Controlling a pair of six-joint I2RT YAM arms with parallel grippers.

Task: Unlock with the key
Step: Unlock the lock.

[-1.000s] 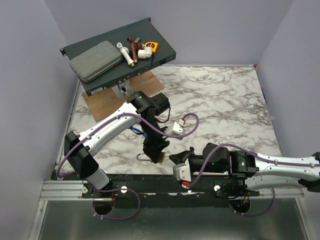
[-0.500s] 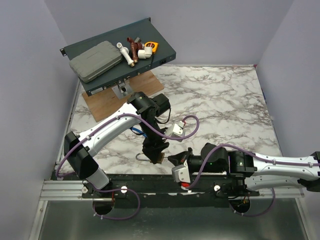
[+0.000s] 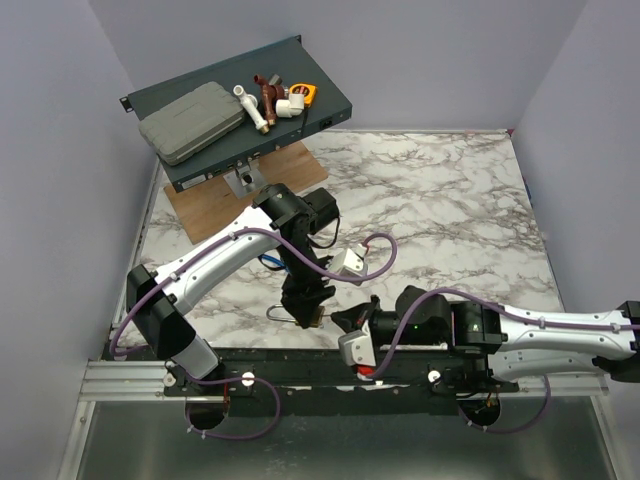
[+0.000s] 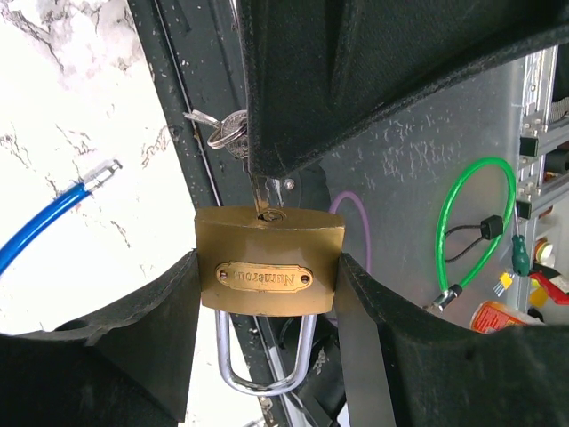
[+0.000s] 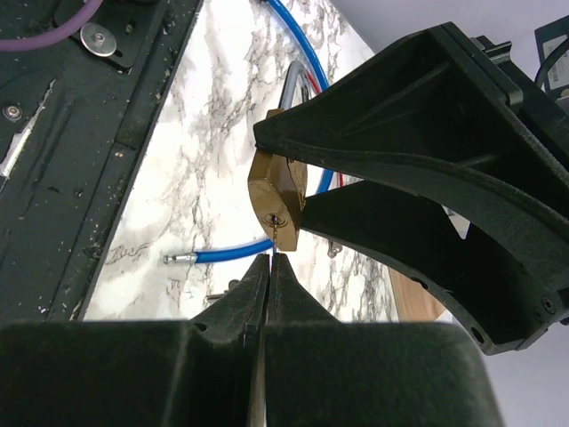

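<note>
A brass padlock (image 4: 267, 267) with a silver shackle (image 4: 263, 374) hangs above the table's near edge. My left gripper (image 4: 267, 298) is shut on the padlock's two sides, keyhole end facing away from the wrist. The thin silver key (image 5: 275, 240) stands with its tip in the keyhole. My right gripper (image 5: 269, 262) is shut on the key's other end. Spare keys on a ring (image 4: 222, 129) dangle beside the right gripper's fingers. From above, the left gripper (image 3: 308, 312) and right gripper (image 3: 335, 322) meet at the padlock (image 3: 311, 319), which is mostly hidden.
A blue cable (image 3: 272, 262) lies on the marble table (image 3: 450, 200) under the left arm. At the back left a dark panel (image 3: 330, 105) carries a grey case (image 3: 190, 122) and pipe fittings, over a wooden board (image 3: 215, 205). The black base rail (image 3: 300, 365) runs along the near edge.
Both grippers have drifted slightly left together, the right one following the padlock. Both grips look unchanged.
</note>
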